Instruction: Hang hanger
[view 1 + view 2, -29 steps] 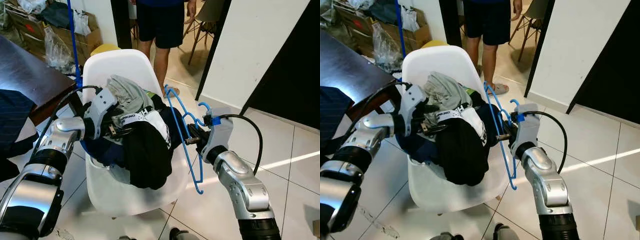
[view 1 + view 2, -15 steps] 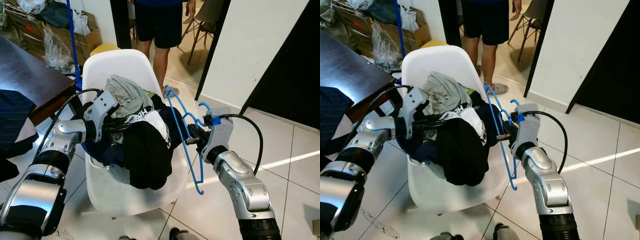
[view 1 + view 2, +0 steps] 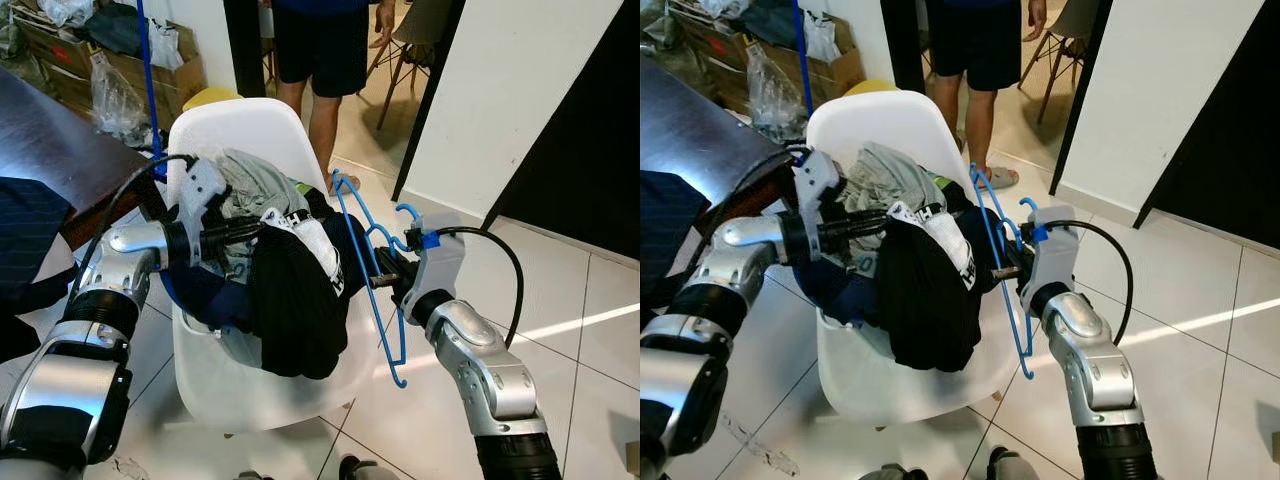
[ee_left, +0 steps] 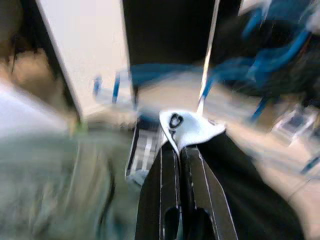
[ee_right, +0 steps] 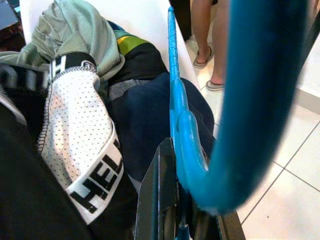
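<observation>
A blue plastic hanger is held upright at the right side of the white chair, and my right gripper is shut on it near the neck. My left gripper is shut on the edge of a black garment with a white lettered panel. That garment still lies on the clothes heaped on the seat. In the left wrist view the fingers pinch the white fabric. A grey-green garment and a navy one lie in the pile.
A person's legs stand just behind the chair. A dark table is at my left, with boxes and bags and a blue pole beyond it. A white wall panel and a dark opening stand at the right over tiled floor.
My left gripper has risen, pulling the edge of the black-and-white garment up. The right gripper and hanger have stayed in place.
</observation>
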### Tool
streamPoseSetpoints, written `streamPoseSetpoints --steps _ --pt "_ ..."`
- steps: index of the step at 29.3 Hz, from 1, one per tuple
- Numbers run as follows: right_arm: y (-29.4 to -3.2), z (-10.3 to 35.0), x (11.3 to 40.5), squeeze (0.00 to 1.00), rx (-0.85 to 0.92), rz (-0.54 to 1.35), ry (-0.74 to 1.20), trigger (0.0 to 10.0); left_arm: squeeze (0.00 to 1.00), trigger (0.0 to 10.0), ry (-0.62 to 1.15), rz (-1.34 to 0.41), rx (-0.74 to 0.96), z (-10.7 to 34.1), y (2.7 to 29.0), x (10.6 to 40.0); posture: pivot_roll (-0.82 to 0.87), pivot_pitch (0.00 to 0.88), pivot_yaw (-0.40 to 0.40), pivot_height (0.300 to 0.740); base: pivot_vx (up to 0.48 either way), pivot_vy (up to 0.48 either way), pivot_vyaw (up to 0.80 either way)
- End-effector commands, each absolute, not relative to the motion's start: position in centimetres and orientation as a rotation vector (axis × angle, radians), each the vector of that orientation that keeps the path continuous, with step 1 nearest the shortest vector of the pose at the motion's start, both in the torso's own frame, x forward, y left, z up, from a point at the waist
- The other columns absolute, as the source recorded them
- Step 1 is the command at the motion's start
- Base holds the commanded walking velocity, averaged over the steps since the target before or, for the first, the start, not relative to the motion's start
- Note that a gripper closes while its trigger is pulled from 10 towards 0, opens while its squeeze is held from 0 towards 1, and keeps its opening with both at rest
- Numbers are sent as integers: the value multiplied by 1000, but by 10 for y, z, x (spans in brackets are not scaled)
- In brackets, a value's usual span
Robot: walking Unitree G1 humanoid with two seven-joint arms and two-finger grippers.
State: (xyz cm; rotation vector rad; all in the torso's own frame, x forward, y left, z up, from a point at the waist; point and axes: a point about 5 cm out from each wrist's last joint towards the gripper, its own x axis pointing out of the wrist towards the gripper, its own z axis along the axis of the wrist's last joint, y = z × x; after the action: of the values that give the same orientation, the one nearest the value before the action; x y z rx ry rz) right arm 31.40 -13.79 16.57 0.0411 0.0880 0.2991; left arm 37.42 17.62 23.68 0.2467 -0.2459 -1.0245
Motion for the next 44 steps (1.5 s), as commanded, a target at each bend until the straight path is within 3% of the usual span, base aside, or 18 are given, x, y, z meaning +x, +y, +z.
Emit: streamPoseSetpoints --steps 1,2,10,12,13,15,17,18,19,22,31,40,44 --pt "-137 162 315 0 53 301 95 10000 0 1608 -366 -1086 181 268 174 367 -75 196 26 740 0 0 0" --pt "-137 161 316 0 57 301 96 10000 0 3176 -416 -1174 177 285 169 355 -66 186 26 740 0 0 0" --pt "-136 159 320 0 66 301 93 10000 0 3490 -447 -1412 250 300 154 316 -56 168 30 740 0 0 0" --pt "-136 159 322 0 79 296 88 10000 0 3765 -466 -1469 257 302 147 303 -48 155 36 740 0 0 0" --pt "-140 161 324 0 134 271 71 10000 0 4941 -468 -1489 286 296 139 292 -44 147 38 740 0 0 0" --pt "-143 162 326 0 174 251 59 10000 0 4941 -471 -1490 301 293 135 287 -44 147 38 740 0 0 0" --pt "-156 165 330 0 274 189 35 10000 0 7882 -433 -1481 315 279 129 279 -30 136 40 740 0 0 0" --pt "-156 165 330 0 274 189 35 10000 0 7882 -433 -1481 315 279 129 279 -30 136 40 740 0 0 0" --pt "-162 166 331 0 295 165 25 10000 0 9373 -419 -1475 302 274 126 276 -30 135 40 740 0 0 0" --pt "-174 171 334 0 321 129 -6 10000 0 10000 -440 -1448 191 276 114 262 -29 130 37 740 0 0 -533" --pt "-173 181 339 0 363 129 -67 10000 0 10000 -578 -1317 32 299 99 250 -20 118 29 740 0 0 -800" --pt "-172 181 341 0 369 128 -74 10000 0 10000 -618 -1311 7 308 92 247 -18 114 30 740 0 0 -800" --pt "-177 179 341 0 352 103 -66 10000 0 10000 -544 -1271 59 296 86 253 -26 114 36 740 0 0 -800"
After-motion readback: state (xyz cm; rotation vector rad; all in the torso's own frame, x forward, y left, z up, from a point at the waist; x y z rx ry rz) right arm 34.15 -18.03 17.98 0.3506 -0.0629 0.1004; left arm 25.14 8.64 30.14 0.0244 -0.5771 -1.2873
